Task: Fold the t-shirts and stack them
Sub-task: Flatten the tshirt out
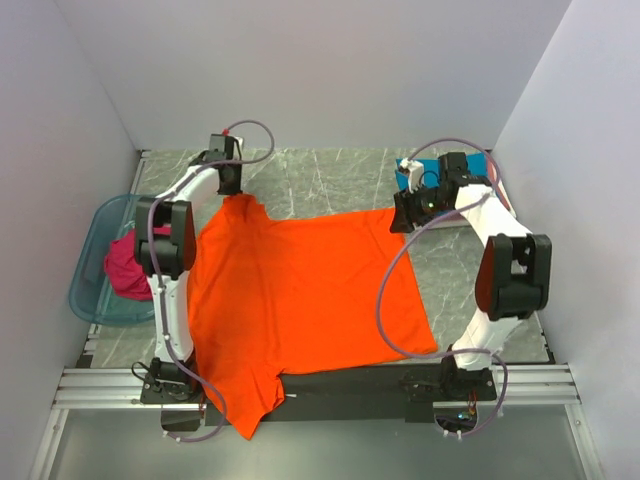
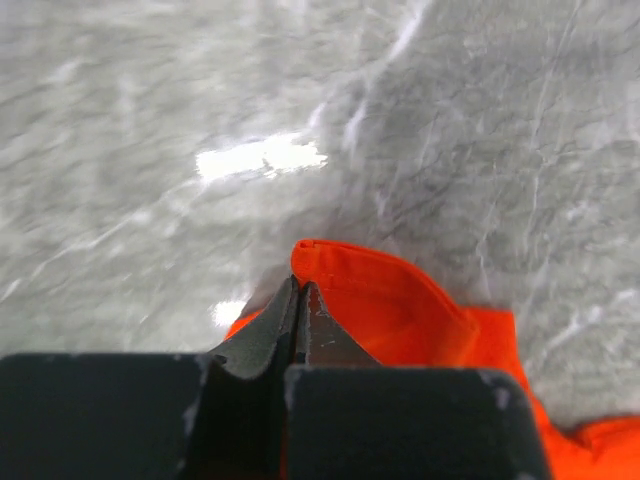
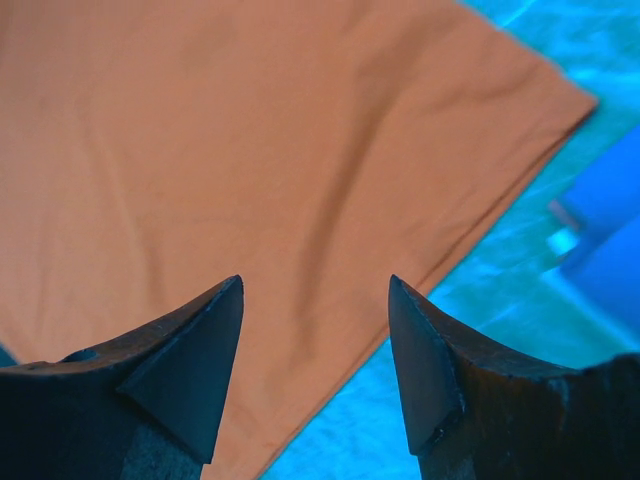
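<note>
Left gripper (image 1: 231, 184) (image 2: 298, 302): jaws fully together, pinching a fold of the orange t-shirt (image 1: 300, 300) (image 2: 400, 310) (image 3: 250, 180). In the left wrist view, orange cloth shows on both sides of my fingertips and a hemmed edge curls up just past them. The grip is at the shirt's far-left corner, which looks like a sleeve, low against the bench (image 1: 330, 180) (image 2: 450, 120).

Right gripper (image 1: 403, 216) (image 3: 315, 285): jaws wide, nothing between them. It hangs over the shirt's far-right corner, and the right wrist view shows the cloth edge running diagonally under my fingertips. I can't tell whether the tips touch the cloth.

The orange t-shirt is spread mostly flat across the middle of the bench between my 2 arms. Its left side runs under the left arm. Its near-left sleeve hangs over the near edge onto the black mounting bar (image 1: 350, 385).

1 magenta t-shirt (image 1: 125, 270) is bunched in the blue tub (image 1: 95, 250), off the bench's left edge.

1 teal blue t-shirt (image 1: 410, 183) sits at the far right, just behind the right gripper. My right arm hides most of it.
</note>
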Controlling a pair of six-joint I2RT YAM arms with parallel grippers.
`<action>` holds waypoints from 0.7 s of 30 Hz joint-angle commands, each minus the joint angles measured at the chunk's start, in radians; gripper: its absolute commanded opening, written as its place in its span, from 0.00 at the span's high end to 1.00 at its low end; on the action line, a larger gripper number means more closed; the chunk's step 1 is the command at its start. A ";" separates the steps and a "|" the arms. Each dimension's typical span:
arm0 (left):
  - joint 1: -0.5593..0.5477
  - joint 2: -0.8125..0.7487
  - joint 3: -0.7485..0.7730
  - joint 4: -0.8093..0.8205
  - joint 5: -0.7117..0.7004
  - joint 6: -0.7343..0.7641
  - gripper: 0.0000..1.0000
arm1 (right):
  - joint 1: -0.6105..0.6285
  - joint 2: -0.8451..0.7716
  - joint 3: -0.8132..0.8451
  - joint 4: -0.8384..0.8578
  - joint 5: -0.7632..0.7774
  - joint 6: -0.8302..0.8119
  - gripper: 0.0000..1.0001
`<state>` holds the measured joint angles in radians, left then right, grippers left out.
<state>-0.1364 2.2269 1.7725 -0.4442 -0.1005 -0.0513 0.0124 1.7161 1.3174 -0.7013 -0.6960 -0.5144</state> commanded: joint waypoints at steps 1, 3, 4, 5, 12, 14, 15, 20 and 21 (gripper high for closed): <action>0.029 -0.127 -0.051 0.068 0.015 -0.044 1.00 | 0.003 0.071 0.088 -0.020 0.058 0.000 0.35; 0.046 -0.142 -0.094 0.074 0.015 -0.050 1.00 | 0.021 0.106 0.115 -0.006 0.096 0.010 0.35; 0.063 -0.154 -0.110 0.082 0.025 -0.054 1.00 | 0.029 0.120 0.126 -0.001 0.110 0.023 0.37; 0.070 -0.159 -0.136 0.093 0.030 -0.058 1.00 | 0.047 0.132 0.149 0.006 0.128 0.031 0.37; 0.127 -0.165 -0.168 0.113 0.048 -0.085 1.00 | 0.133 0.289 0.311 0.006 0.266 0.103 0.47; 0.133 -0.159 -0.157 0.110 0.051 -0.085 1.00 | 0.142 0.315 0.360 0.011 0.312 0.134 0.50; 0.133 -0.156 -0.156 0.110 0.054 -0.085 1.00 | 0.147 0.338 0.374 0.014 0.326 0.143 0.51; 0.133 -0.153 -0.145 0.124 0.051 -0.094 1.00 | 0.149 0.404 0.451 0.011 0.421 0.181 0.56; 0.133 -0.156 -0.146 0.128 0.048 -0.096 0.99 | 0.149 0.415 0.454 0.011 0.434 0.182 0.57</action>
<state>-0.0002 2.0972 1.5993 -0.3592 -0.0639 -0.1287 0.1684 2.1036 1.7203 -0.6956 -0.3534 -0.3702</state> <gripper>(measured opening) 0.013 0.441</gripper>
